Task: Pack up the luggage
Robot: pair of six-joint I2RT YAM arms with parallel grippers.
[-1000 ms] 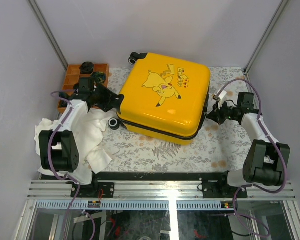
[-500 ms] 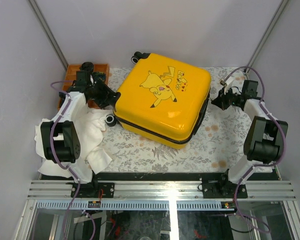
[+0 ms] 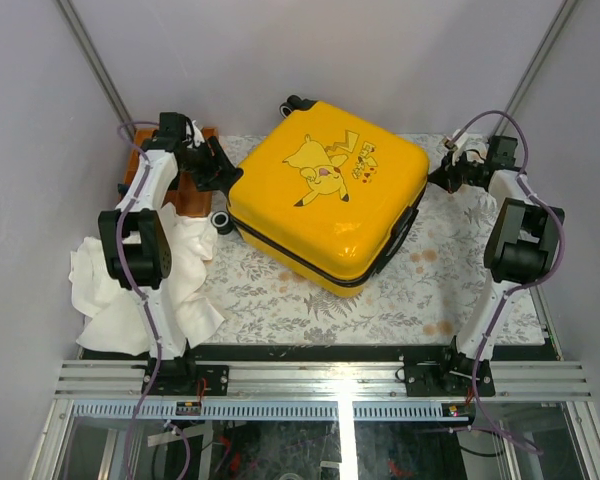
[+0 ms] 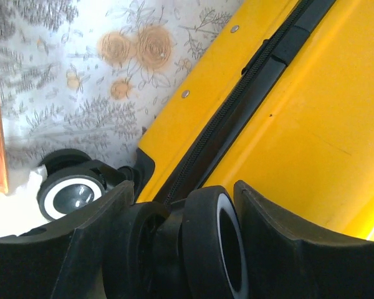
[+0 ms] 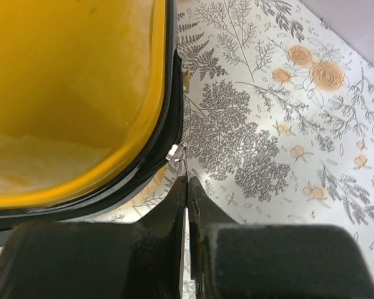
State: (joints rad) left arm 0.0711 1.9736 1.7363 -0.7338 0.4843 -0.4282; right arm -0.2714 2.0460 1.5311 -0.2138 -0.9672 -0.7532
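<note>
cloth: crumpled white cloth (image 3: 120, 290) on the near-left corner of the floral-patterned table (image 3: 310, 300), partly under the left arm.
tray: orange compartment tray (image 3: 192, 193) at the far-left corner, mostly hidden by the arm.
left gripper (image 4: 182, 193): at the left corner of the luggage, jaws partly apart and astride a black twin wheel with a white ring (image 4: 215, 240). fingers (image 4: 81, 249) sit close against both sides. cannot tell if they clamp it.
second wheel (image 3: 220, 220): on the same side of the case, just beside the cloth.
luggage (image 3: 330, 200): large yellow hard-shell suitcase with a cartoon print. closed, lying flat, print up, skewed to the table edges. sits mid-table toward the far edge. black zip seam runs round its side.
right gripper (image 5: 187, 180): near the far-right corner of the table, at the case's right corner. jaws closed to a slit, pinching a small silver zipper pull (image 5: 176, 152) on the seam.
</note>
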